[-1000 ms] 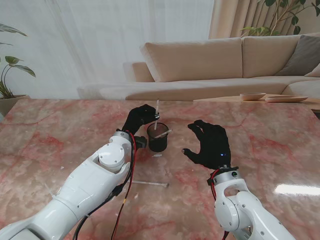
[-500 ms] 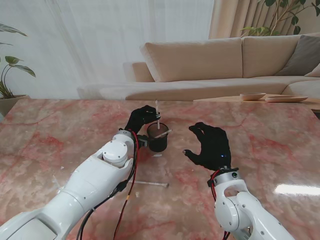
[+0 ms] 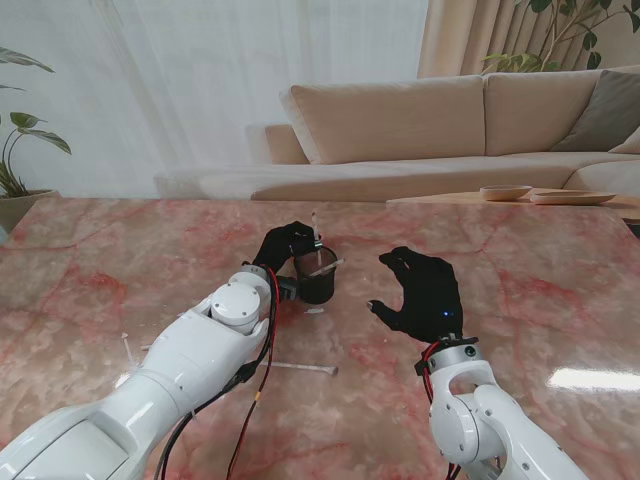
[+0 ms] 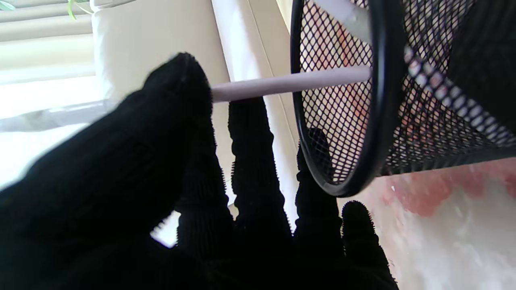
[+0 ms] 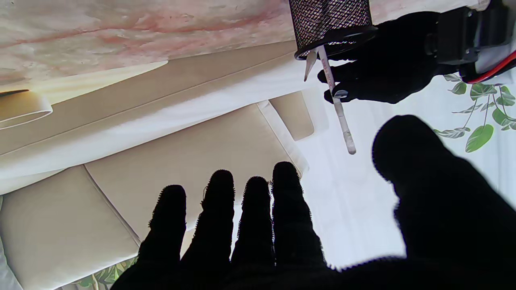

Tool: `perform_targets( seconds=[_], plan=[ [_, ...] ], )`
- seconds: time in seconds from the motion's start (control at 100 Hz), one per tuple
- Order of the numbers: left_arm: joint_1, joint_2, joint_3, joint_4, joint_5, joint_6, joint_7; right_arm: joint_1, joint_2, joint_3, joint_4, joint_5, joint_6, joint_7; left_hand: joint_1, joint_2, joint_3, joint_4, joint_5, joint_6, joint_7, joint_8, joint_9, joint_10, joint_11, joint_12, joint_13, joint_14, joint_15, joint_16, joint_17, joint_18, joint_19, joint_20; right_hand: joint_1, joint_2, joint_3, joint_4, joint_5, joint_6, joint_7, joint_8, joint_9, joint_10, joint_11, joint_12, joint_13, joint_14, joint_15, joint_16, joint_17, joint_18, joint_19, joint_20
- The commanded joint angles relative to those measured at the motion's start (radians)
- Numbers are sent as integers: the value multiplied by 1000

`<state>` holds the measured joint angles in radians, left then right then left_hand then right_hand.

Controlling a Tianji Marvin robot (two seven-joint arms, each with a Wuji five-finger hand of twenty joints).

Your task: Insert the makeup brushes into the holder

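A black mesh holder (image 3: 318,280) stands mid-table, with one brush (image 3: 327,267) leaning on its rim. My left hand (image 3: 283,245) sits just left of the rim, shut on a white makeup brush (image 3: 316,228) that stands upright with its lower end inside the holder. The left wrist view shows the handle (image 4: 290,82) crossing the mesh rim (image 4: 375,100) from my fingertips (image 4: 181,80). In the right wrist view the brush (image 5: 336,100) sticks out of the holder (image 5: 330,18), pinched by my left hand (image 5: 387,64). My right hand (image 3: 425,290) hovers open, right of the holder.
Another white brush (image 3: 300,368) lies flat on the marble table (image 3: 540,280), nearer to me than the holder. A small white piece (image 3: 314,311) lies by the holder's base. A beige sofa (image 3: 400,130) stands beyond the far edge.
My left hand has come down beside the holder and the white brush has sunk deeper into it. The right hand has barely moved.
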<state>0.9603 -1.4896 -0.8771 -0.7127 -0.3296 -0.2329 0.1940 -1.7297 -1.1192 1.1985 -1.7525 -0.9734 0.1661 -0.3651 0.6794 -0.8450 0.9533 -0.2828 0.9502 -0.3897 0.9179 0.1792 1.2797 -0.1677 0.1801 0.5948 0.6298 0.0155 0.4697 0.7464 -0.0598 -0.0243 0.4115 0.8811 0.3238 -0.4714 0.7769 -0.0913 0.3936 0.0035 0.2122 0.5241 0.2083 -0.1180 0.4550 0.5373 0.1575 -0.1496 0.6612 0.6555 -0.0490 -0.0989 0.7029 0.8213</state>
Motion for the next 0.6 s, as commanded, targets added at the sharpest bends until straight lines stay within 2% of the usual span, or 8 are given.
perform_targets(
  seconds=[0.0,0.1,0.21,0.27,0.38,0.49,0.59],
  plan=[
    [0,-7,4,4,5,2,-3,-9,-3,2,7,6,2,12,43,17,45,12,87,-95,83,-14,75,-54,-22,-17,-33,-37,-1,8,-15,-36,-27,23,-46,12,19,12,12,-5,10,-10,5,9,7,12,-33,-1,9,18,-1,-8,-21,21],
    [1,-4,8,5,17,0,-6,-9,-4,2,9,10,0,12,64,28,27,25,82,-49,19,-63,52,-43,-46,-51,-48,-42,-9,4,-16,-40,-35,22,-46,12,20,12,12,-6,10,-10,5,9,7,13,-33,-1,9,18,-1,-9,-21,22],
    [-3,-5,8,19,27,-6,-8,-8,-4,3,11,14,-2,10,76,30,20,33,57,-12,-61,-76,10,-39,-70,-81,-70,-44,-17,0,-19,-46,-46,23,-47,13,20,12,11,-5,10,-11,5,9,7,14,-33,-1,9,17,-1,-8,-21,22],
    [-7,-4,10,27,37,-10,-12,-8,-5,3,12,14,-2,9,69,32,22,34,52,-2,-116,-50,-23,-40,-47,-105,-79,-49,-21,-4,-16,-47,-60,28,-47,12,20,12,11,-5,10,-11,4,10,7,14,-33,-1,10,17,-1,-9,-22,22],
    [-13,-4,10,44,46,-20,-23,-7,-5,3,14,16,-3,8,46,37,61,35,35,29,-197,-23,-124,-34,60,-186,-101,-49,-30,-9,-19,-51,-77,41,-46,11,20,12,10,-4,10,-11,4,9,6,14,-33,-1,10,17,-2,-9,-22,22],
    [-13,3,11,43,55,-24,-35,-5,-6,2,17,18,-3,6,30,41,67,39,13,52,-255,-6,-191,-30,103,-226,-120,-49,-38,-13,-22,-53,-91,49,-45,10,21,12,10,-5,10,-11,3,9,6,14,-33,-1,10,17,-2,-8,-23,22],
    [-9,12,11,35,62,-20,-47,-3,-6,0,20,20,-6,4,0,58,91,66,-16,89,-351,29,-286,-22,158,-308,-145,-50,-49,-18,-26,-58,-119,60,-43,8,22,13,10,-3,10,-11,3,9,6,14,-33,-1,10,17,-2,-7,-23,22]
  ],
)
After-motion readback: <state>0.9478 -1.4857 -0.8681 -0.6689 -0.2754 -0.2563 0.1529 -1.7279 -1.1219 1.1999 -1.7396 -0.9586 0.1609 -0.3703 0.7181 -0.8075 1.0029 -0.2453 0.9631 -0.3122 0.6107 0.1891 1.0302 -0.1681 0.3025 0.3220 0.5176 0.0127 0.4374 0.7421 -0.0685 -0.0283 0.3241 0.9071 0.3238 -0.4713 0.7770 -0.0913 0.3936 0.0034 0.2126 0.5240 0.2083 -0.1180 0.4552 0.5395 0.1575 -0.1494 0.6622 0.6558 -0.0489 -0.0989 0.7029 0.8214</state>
